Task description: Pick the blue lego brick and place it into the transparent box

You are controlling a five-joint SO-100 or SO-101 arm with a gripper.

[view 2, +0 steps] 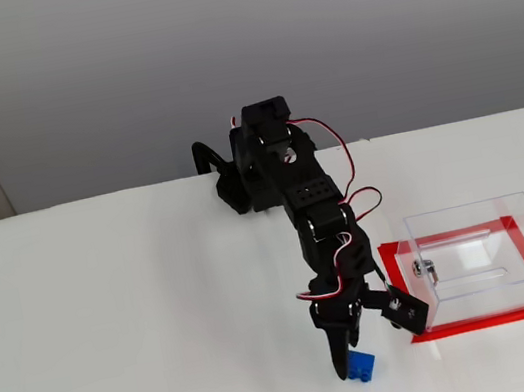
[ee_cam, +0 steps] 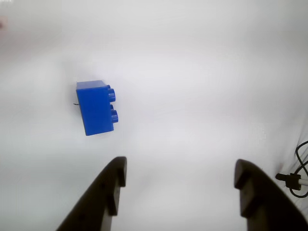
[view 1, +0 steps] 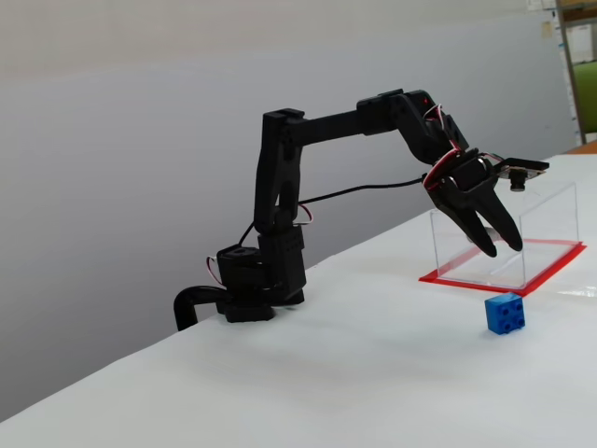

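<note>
A smooth, glossy blue lego brick [ee_cam: 95, 107] with round studs is seen lying on its side on the matte white table [ee_cam: 192, 72], just beside the transparent box [view 1: 522, 233], whose clear walls rise from a red base edge. The black gripper [ee_cam: 180, 180] is held above the table with its tapered jaws partly open and empty. In the wrist view the brick lies ahead of the left jaw, outside the gap; its height below the fingertips cannot be judged well.

The blue lego brick [view 1: 505, 314] sits on the white bench, its round studs facing sideways, just in front of the transparent box [view 1: 522, 238]. The box stands upright and open-topped on a red-edged base, a small silver piece [view 2: 422, 269] on its wall.
</note>
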